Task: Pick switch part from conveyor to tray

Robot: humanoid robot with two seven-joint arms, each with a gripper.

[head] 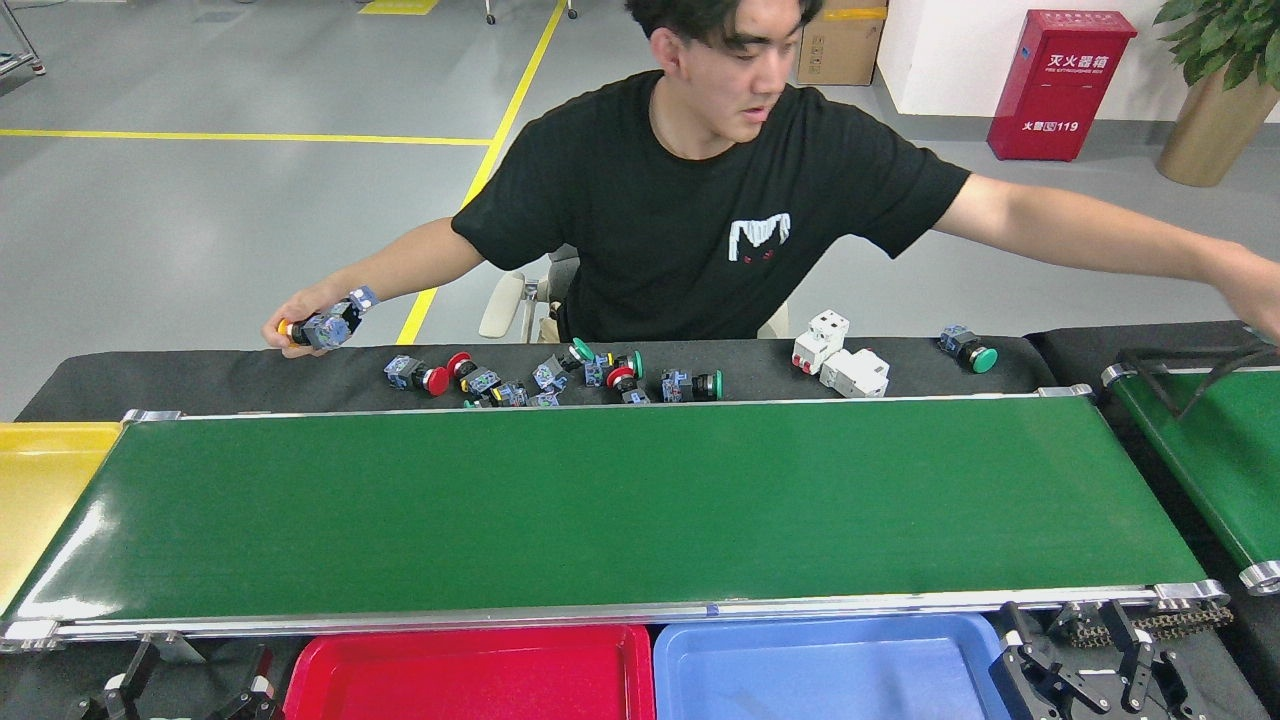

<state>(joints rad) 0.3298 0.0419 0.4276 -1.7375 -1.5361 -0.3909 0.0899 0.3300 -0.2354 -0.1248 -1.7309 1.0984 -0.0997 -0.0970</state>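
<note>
Conveyor (600, 510) bare; beyond its far rail, about nine switch parts (550, 378), two white blocks (840, 360). Near side: red tray (470, 675), blue tray (820, 670). Left gripper (185, 695), right gripper (1085, 670): both spread open, holding nothing. Grey floor.

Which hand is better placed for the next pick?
Neither yet. The conveyor is bare; left hand and right hand both wait low. The switch parts lie beyond its far rail.

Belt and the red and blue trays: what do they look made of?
Belt: seems a smooth rubbery or PVC sheet, dark green with a soft sheen; glare shows at its left end. Its rails look like bright bare metal. Red tray and blue tray: probably moulded plastic, with uniform colour, rounded rims and a mild gloss.
</note>
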